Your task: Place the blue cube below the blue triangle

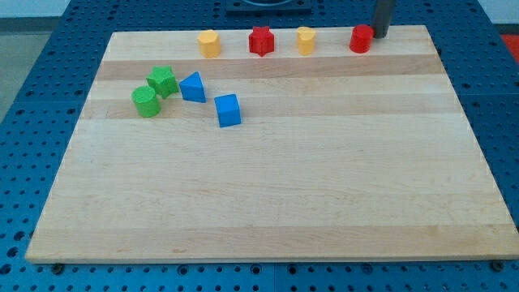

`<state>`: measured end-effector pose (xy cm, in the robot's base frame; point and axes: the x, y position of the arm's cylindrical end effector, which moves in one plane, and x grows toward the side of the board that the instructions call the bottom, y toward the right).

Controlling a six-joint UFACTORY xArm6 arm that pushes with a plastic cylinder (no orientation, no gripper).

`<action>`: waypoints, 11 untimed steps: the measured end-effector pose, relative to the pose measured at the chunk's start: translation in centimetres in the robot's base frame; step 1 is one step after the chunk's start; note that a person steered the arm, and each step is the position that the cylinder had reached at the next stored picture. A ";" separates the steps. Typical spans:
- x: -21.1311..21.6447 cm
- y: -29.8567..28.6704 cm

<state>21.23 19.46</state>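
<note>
Blue cube (229, 110) sits on the wooden surface (276, 195), near the view's top left part. It is just beside the blue triangle (193, 87), at about 4 o'clock from it, with a small gap between them. So it is low and off to the right, not straight under.

I have no gripper, so nothing is grabbed or let go. I only have a rod. My tip (378, 36) is far away at the view's top right, touching or almost touching the red block (361, 39) on its right side.

What could go wrong? My tip could knock the red block as I leave. I could also bump the blue triangle, because it is so close to the cube. Two green blocks (154, 91) sit at 9 o'clock from the triangle, and a hard push could shove it into them.

The cube is turned a little, so its edges do not line up with the board. It has no long side. A push off its middle would spin it.
</note>
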 end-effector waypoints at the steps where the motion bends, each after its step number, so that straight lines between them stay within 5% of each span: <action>1: 0.0 -1.3; 4: 3.0 3.5; 11: 2.8 0.6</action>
<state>24.05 20.03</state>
